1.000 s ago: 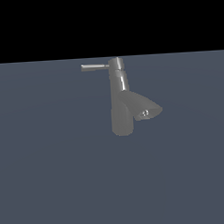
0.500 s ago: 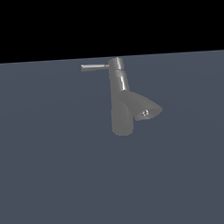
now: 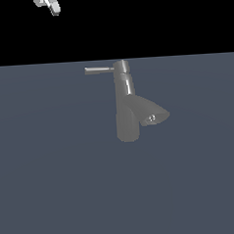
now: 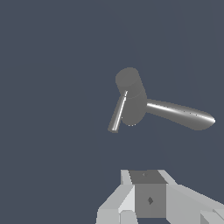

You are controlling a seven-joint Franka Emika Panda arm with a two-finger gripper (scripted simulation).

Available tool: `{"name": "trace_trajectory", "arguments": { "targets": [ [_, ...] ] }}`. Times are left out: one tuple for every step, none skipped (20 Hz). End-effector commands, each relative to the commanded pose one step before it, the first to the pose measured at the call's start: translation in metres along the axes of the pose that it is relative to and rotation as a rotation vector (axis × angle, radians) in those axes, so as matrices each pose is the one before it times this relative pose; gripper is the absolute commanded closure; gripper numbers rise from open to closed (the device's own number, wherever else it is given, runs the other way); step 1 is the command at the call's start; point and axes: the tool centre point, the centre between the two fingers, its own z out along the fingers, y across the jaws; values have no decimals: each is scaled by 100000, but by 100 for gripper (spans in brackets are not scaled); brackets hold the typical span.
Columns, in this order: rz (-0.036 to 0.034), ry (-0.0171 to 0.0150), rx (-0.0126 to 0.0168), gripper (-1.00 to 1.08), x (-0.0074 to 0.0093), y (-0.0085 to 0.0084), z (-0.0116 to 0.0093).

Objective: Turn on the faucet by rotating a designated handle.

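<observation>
- Exterior view, from its left: the gripper (image 3: 47,3) hangs high and well apart from the faucet (image 3: 126,106), up beyond the rod's free end; whether its jaws are parted or closed I cannot tell.
- Next, the handle (image 3: 98,70) juts sideways from the faucet's top cap, untouched.
- Rightmost, the spout (image 3: 153,113) flares off the column.
- Nothing looks done: approach, contact and rotation all remain.

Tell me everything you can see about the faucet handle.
The handle is a thin, straight grey metal rod, far slimmer than the faucet column. It sticks out level from the short top cap toward the exterior view's left, on the side opposite the cone spout. Nothing touches it; the gripper is high above, well clear.
</observation>
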Motion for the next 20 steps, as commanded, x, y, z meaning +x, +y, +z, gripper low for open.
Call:
{"name": "trace_trajectory", "arguments": {
  "targets": [
    [3890, -2325, -1153, 108, 274, -1171, 2256],
    [1536, -1049, -452, 108, 121, -439, 907],
    [1555, -1094, -449, 108, 125, -429, 915],
    [1574, -1138, -447, 108, 130, -418, 922],
    [1594, -1182, -444, 108, 135, -408, 927],
    [1614, -1225, -441, 108, 140, -398, 931],
    [1634, -1267, -438, 108, 146, -388, 933],
    [1612, -1275, -423, 108, 148, -369, 911],
    [1562, -1257, -402, 108, 148, -345, 871],
    [1495, -1222, -377, 108, 144, -319, 823],
    [1426, -1182, -352, 108, 141, -295, 774],
    [1356, -1139, -329, 108, 138, -272, 726],
    [1282, -1088, -306, 108, 132, -250, 677],
    [1207, -1034, -283, 108, 127, -230, 629],
    [1136, -982, -262, 108, 121, -211, 584],
    [1065, -928, -242, 108, 116, -194, 541],
    [987, -865, -221, 108, 109, -176, 495],
    [908, -799, -200, 108, 102, -159, 450],
    [832, -738, -181, 108, 94, -143, 407],
    [752, -673, -164, 108, 84, -128, 364]
  ]
}}
